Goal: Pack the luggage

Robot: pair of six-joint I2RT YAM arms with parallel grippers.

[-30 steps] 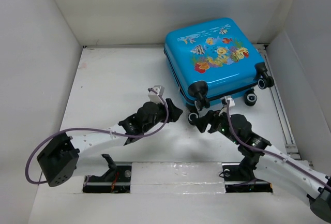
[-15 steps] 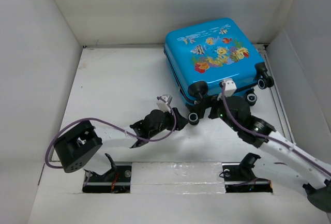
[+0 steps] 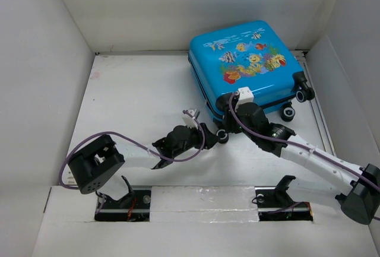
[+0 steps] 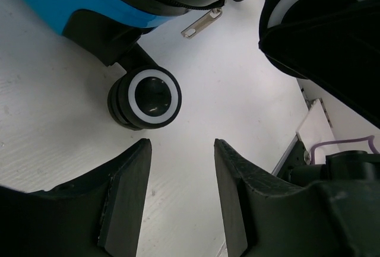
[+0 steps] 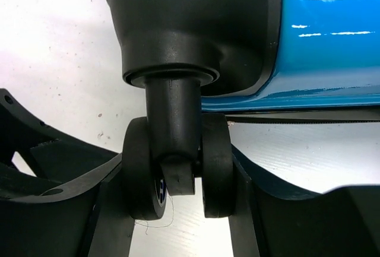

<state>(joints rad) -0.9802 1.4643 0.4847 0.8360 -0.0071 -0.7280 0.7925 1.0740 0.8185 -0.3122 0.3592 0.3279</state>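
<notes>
The luggage (image 3: 249, 61) is a bright blue hard-shell suitcase with cartoon fish. It lies closed and flat at the back right. My right gripper (image 3: 231, 113) is at its near-left corner. In the right wrist view the right gripper (image 5: 178, 209) has a finger on each side of a black twin wheel (image 5: 142, 177) under the blue shell (image 5: 332, 37), touching it. My left gripper (image 3: 208, 133) is open and empty. In the left wrist view the left gripper (image 4: 178, 144) is just short of another black-and-white wheel (image 4: 151, 97) and a zipper pull (image 4: 202, 24).
White walls close in the table on the left, back and right. Two more suitcase wheels (image 3: 288, 113) stick out at the case's right corner. A metal rail (image 3: 323, 126) runs along the right edge. The right arm's black body (image 4: 332, 43) is close to my left gripper.
My right gripper has moved towards the back, onto the suitcase's near-left corner wheel. My left gripper has moved right, towards the lower wheel.
</notes>
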